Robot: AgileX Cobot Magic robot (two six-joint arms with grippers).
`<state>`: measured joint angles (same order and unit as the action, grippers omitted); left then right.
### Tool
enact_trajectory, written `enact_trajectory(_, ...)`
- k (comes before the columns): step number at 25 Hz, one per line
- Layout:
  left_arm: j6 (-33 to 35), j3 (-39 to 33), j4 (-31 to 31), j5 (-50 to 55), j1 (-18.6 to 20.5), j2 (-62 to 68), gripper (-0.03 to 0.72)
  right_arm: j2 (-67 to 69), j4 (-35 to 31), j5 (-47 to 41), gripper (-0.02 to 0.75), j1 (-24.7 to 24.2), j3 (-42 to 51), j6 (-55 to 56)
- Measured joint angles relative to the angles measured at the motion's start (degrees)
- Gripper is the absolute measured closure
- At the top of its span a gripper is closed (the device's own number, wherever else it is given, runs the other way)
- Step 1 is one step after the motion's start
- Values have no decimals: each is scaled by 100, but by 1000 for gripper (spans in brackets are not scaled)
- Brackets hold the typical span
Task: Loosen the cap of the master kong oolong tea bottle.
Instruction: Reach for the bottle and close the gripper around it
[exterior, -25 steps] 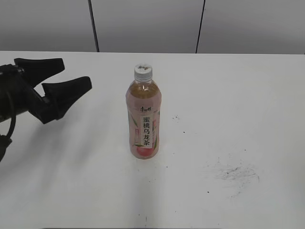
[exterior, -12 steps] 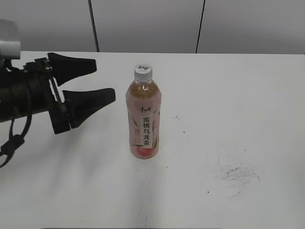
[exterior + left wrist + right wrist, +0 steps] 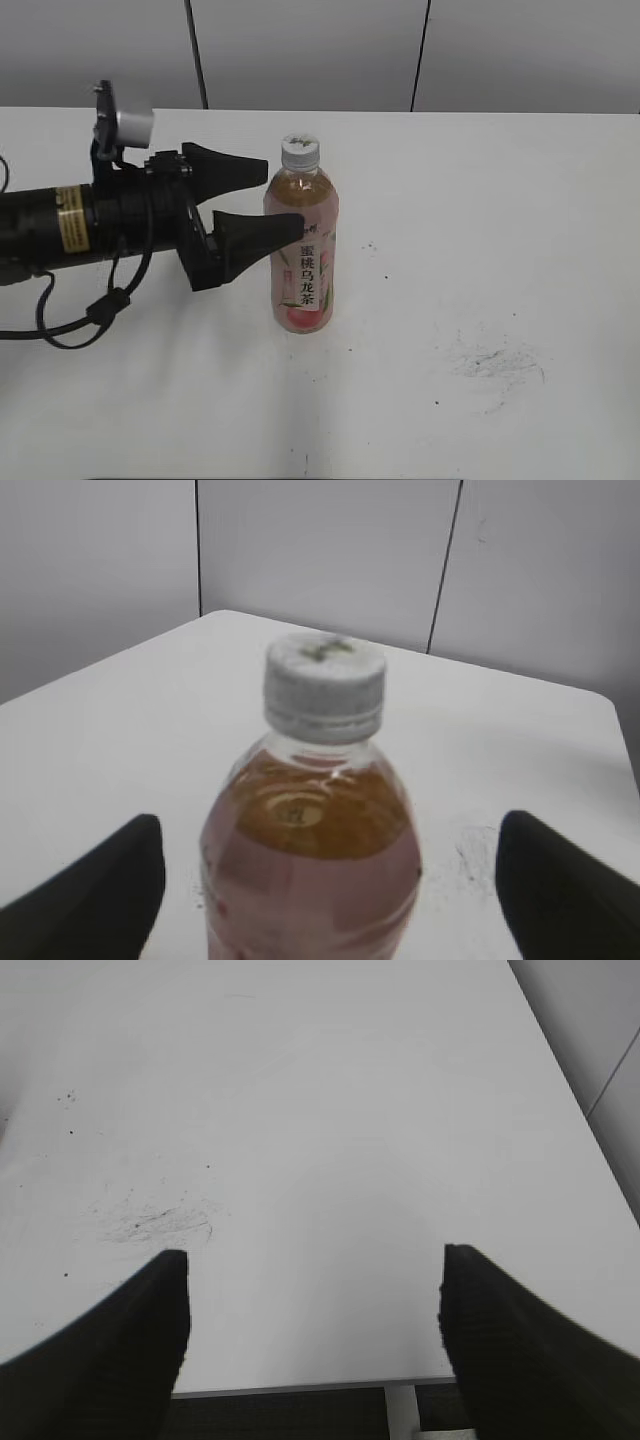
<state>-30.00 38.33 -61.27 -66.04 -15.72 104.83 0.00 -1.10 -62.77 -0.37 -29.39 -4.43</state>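
Observation:
The master kong oolong tea bottle (image 3: 302,255) stands upright mid-table, pinkish-amber tea, pink label with a white strip of black characters. Its white-grey ribbed cap (image 3: 300,150) is on top. My left gripper (image 3: 272,198) is open, its black fingers reaching from the left, the tips on either side of the bottle's shoulder, apart from it. In the left wrist view the bottle (image 3: 310,870) and the cap (image 3: 325,685) sit between the open fingers (image 3: 325,880). My right gripper (image 3: 312,1300) is open and empty over the bare table near its edge; it does not show in the exterior view.
The white table (image 3: 480,230) has dark scuff marks at the front right (image 3: 495,362), also in the right wrist view (image 3: 150,1222). Grey wall panels stand behind. The table's edge (image 3: 310,1388) lies below the right gripper.
My left arm has moved right toward the bottle, from well to its left until its open fingers flank the bottle's upper part. The bottle has not moved.

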Motion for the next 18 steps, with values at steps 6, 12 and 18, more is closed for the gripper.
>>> enact_trajectory(6, -2, 369, 70, -249, -17, 626, 93, 0, -2, 0, 150, 0, 0, 6)
enact_trajectory(12, -2, 632, 84, -270, -224, 879, 97, 0, -2, 0, 150, 0, 0, 12)
enact_trajectory(18, 3, 833, 395, -141, -547, 916, 97, 0, -2, 0, 150, 0, 0, 12)
